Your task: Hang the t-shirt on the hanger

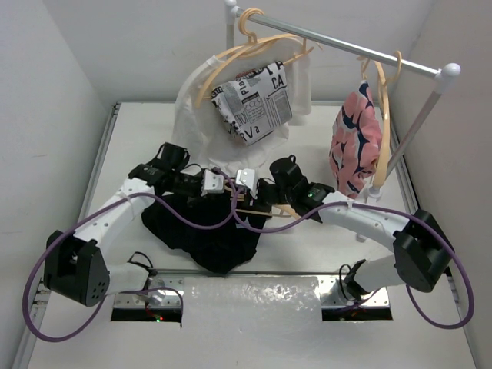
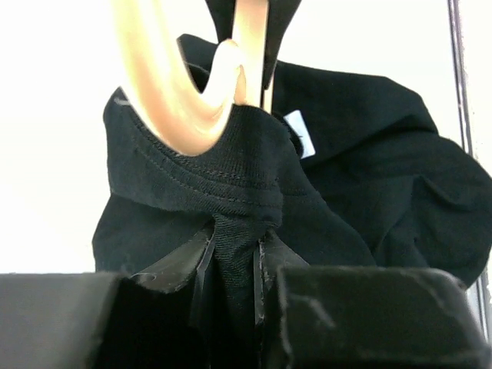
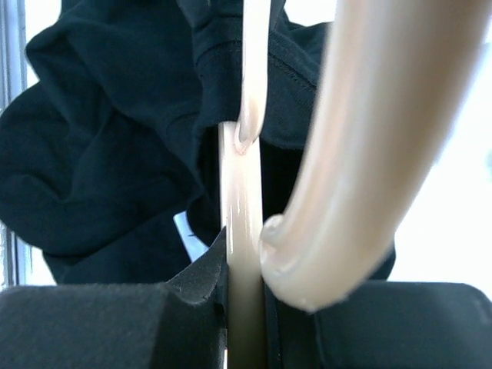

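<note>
T-shirt [image 1: 204, 234] lies bunched at the centre of the table [image 1: 138, 131], most of it at 7 o'clock from the two wrists. Left gripper [image 2: 231, 257] is clamped on the collar fabric. Right gripper [image 3: 244, 307] is clamped on one arm of the hanger [image 3: 361, 138]. In the left wrist view, the collar is drawn over one curved end of the hanger. I judge threading begun, one side at most. Left to do: second arm in, shoulders seated, perhaps hang on the rail [image 1: 346, 42] at 12 o'clock.
</note>
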`<state>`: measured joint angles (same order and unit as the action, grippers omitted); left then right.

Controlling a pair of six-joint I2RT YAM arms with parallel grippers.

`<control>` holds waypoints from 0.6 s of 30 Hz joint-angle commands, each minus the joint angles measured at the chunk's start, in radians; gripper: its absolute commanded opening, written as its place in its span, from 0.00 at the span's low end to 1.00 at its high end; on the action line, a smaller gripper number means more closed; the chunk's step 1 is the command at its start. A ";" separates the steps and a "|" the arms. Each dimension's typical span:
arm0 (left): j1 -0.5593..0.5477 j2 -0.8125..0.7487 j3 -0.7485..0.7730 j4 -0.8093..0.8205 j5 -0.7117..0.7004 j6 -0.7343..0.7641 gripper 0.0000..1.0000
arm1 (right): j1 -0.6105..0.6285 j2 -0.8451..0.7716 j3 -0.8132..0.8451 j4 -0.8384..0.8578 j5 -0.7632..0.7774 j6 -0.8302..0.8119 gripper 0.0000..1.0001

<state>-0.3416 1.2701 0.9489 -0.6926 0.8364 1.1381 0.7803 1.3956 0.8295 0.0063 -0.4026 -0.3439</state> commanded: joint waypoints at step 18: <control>0.035 -0.138 0.002 0.218 -0.235 -0.558 0.00 | 0.002 -0.296 -0.062 0.159 0.647 0.609 0.75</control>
<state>-0.3187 1.1625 0.9474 -0.5571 0.6083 0.6697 0.7811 1.1187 0.8459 0.0929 0.1310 0.0891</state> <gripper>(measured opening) 0.136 0.791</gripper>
